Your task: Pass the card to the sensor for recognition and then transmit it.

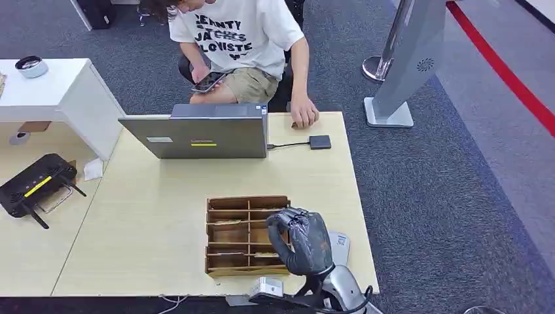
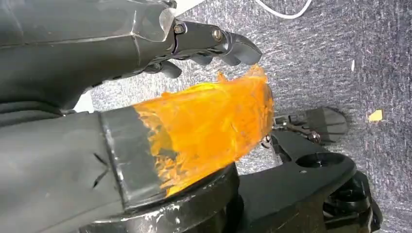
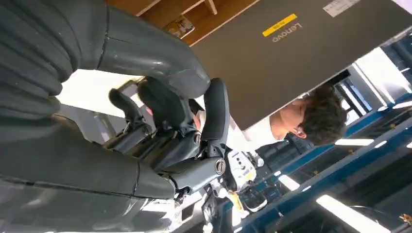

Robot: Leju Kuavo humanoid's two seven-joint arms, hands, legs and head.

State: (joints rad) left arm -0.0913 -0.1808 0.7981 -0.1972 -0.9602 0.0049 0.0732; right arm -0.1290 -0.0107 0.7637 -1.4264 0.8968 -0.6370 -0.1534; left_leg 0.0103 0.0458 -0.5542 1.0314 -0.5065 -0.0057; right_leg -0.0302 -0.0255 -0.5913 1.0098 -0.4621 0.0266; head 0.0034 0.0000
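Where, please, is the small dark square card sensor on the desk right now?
In the head view, the small dark square sensor lies on the light wooden desk, just right of the grey laptop, cabled to it, near the person's hand.

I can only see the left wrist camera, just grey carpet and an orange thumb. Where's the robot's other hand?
Observer: The right hand is above the right end of a wooden divided tray on the table.
Operator: Is there a sensor thing anywhere?
Observer: Maybe. A small dark box lies on the table's far side, joined by a cable to a laptop.
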